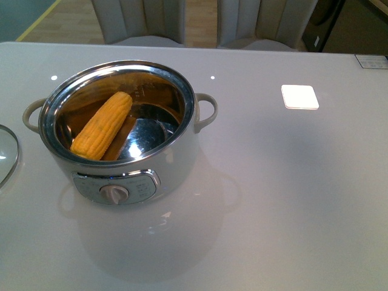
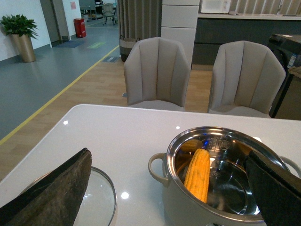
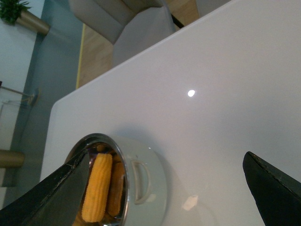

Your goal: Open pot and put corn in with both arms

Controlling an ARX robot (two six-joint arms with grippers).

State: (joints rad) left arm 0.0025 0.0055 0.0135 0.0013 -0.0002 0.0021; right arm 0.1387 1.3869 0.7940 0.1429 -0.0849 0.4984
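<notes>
A glossy white tabletop (image 1: 291, 200) carries the open pot (image 1: 121, 130), corn (image 1: 102, 125) inside; grey chairs (image 2: 157, 73) stand at 12 o'clock. Both claws gape wide and empty: left claw (image 2: 169, 188), right claw (image 3: 164, 188). No writing is legible.

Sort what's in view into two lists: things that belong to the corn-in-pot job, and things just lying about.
Job:
pot, open
corn, lying inside the pot
glass lid, set on the table beside the pot
left tool, open
right tool, open

Lying about:
white square pad
two chairs
potted plant
</notes>
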